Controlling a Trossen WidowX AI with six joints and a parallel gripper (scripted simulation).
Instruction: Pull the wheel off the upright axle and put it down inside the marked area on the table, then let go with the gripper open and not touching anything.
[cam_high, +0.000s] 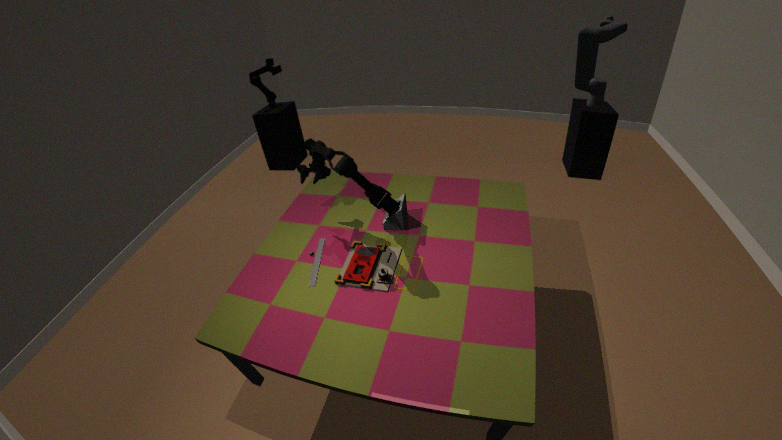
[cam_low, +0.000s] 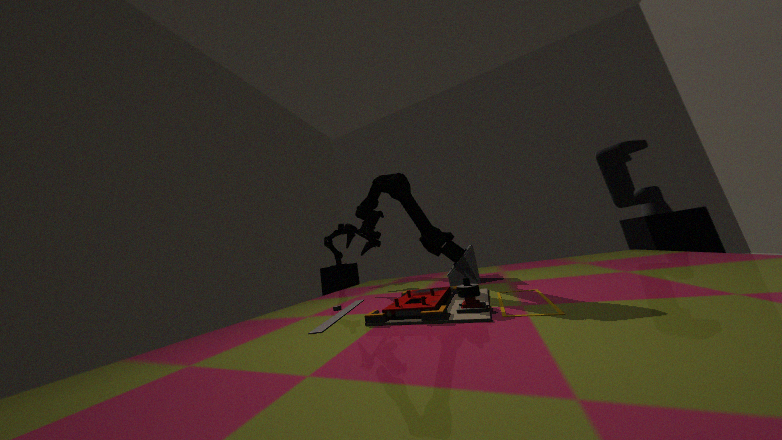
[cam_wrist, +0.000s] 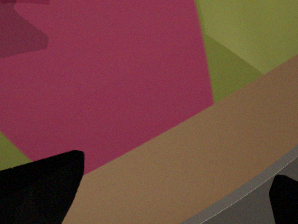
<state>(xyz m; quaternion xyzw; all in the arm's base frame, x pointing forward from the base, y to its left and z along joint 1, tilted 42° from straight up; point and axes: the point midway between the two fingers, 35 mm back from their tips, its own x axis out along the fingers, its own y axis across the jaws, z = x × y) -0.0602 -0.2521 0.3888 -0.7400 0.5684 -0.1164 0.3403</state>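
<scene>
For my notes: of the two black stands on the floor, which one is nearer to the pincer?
The stand beside the table's far left corner; the open pincer hangs right by it. The other stand is far right.

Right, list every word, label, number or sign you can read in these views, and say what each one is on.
None can be read. The red board shows only dark cut-out shapes, no letters. The grey strip looks like a ruler, but any marks are too small to read. The yellow outline has no text.
</scene>
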